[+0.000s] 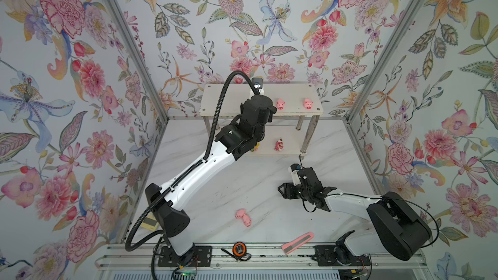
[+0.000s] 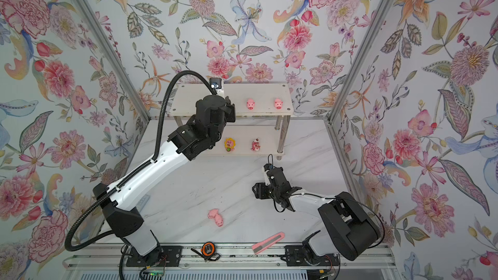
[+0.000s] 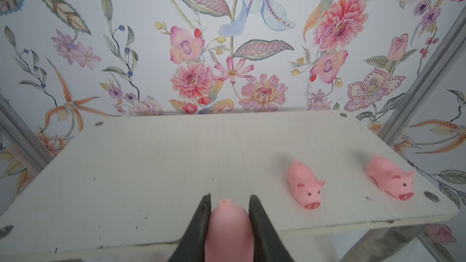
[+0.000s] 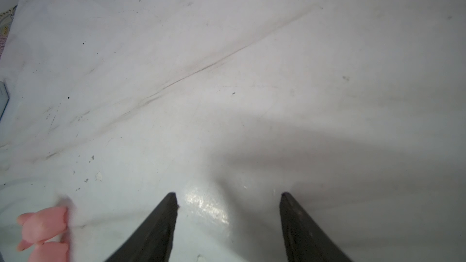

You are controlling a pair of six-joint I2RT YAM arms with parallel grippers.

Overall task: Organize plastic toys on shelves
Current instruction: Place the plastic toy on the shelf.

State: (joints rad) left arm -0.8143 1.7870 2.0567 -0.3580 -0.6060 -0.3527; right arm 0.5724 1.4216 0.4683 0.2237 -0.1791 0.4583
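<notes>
The shelves (image 1: 229,101) stand against the back wall. Two pink pigs (image 1: 280,104) (image 1: 307,103) sit on the right half of the top board (image 3: 151,172). My left gripper (image 3: 229,197) is shut on a third pink pig (image 3: 228,225), held at the top board's front edge, left of those two. On the lower board stand a yellow-flower-maned figurine (image 2: 229,144) and a red-pink figurine (image 1: 279,145). Two more pigs (image 1: 243,217) lie together on the table. My right gripper (image 4: 228,195) hovers open and empty above the table, to the right of that pair (image 4: 45,230).
An orange-black tape measure (image 1: 239,249) and a flat pink-and-grey bar (image 1: 297,242) lie near the table's front edge. Chrome legs (image 1: 307,136) hold up the rack at its right end. My left arm (image 1: 194,176) reaches diagonally across the table's left half.
</notes>
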